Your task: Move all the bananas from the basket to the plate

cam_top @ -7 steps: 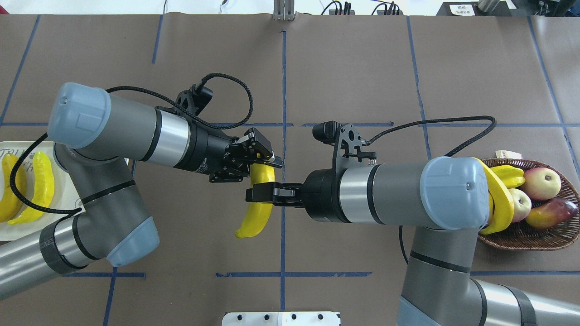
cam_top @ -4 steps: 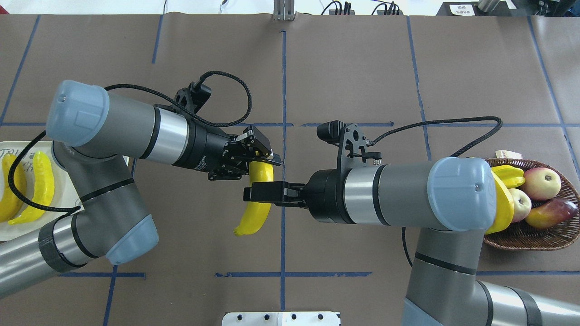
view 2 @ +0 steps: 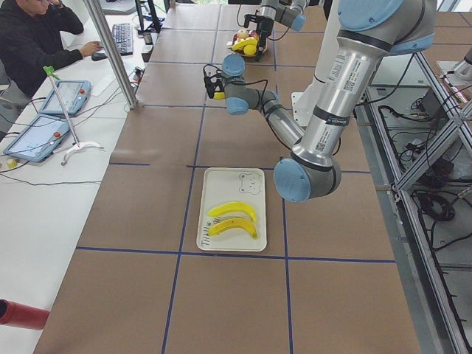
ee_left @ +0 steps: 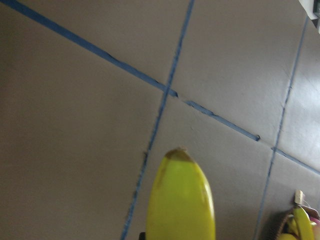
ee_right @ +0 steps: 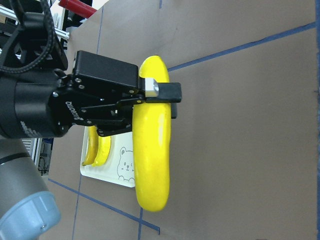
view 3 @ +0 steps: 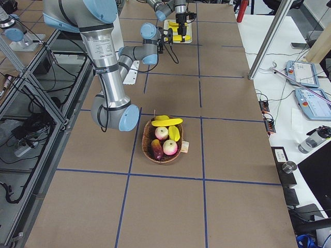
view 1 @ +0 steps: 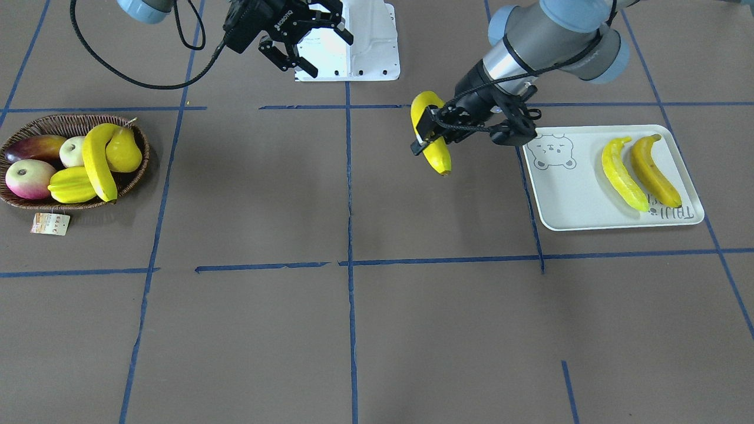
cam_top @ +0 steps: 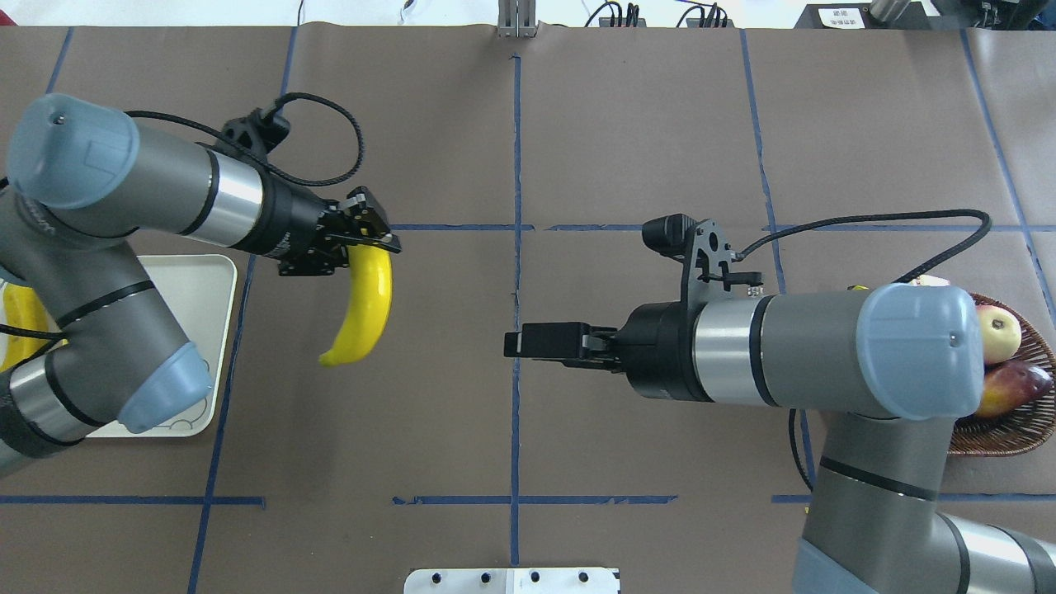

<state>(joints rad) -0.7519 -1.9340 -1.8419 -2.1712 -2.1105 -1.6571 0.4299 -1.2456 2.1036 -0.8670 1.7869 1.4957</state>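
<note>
left gripper (cam_top: pixel 363 241): clamped tight on a banana, pinching it close to one end. The right wrist cam shows both fingers (ee_right: pixel 165 92) pressed flat against the peel.

held banana (cam_top: pixel 361 304): plain yellow, up in the air over the table (view 1: pixel 412 330). The free end curves down and away from the gripper. It sits between the centre blue tape line (cam_top: pixel 516 165) and the plate, closer to the plate but not over it.

right gripper (view 1: pixel 331 56): jaws spread wide, nothing in them. It's near the centre tape line, well apart from the held banana and well clear of the basket.

plate (view 1: pixel 574 197): off-white tray with the bear face in one corner, flat on the table on the robot's left side.

two bananas (view 1: pixel 623 175): lying side by side on the plate at the end away from the bear drawing. The outer one (view 1: pixel 655 171) is more orange-toned. They're just beside each other; can't tell if they touch.

basket (view 1: pixel 59 119): dark wicker, over on the robot's right end of the table, with its paper tag (view 1: pixel 50 224) lying on the table next to it.

fourth banana (view 1: pixel 97 162): in the basket, draped across the top of the other fruit. Its dark tip reaches the rim on the operators' side. The starfruit (view 1: pixel 70 184) is on one side of it and the pear (view 1: pixel 123 151) on the other.
</note>
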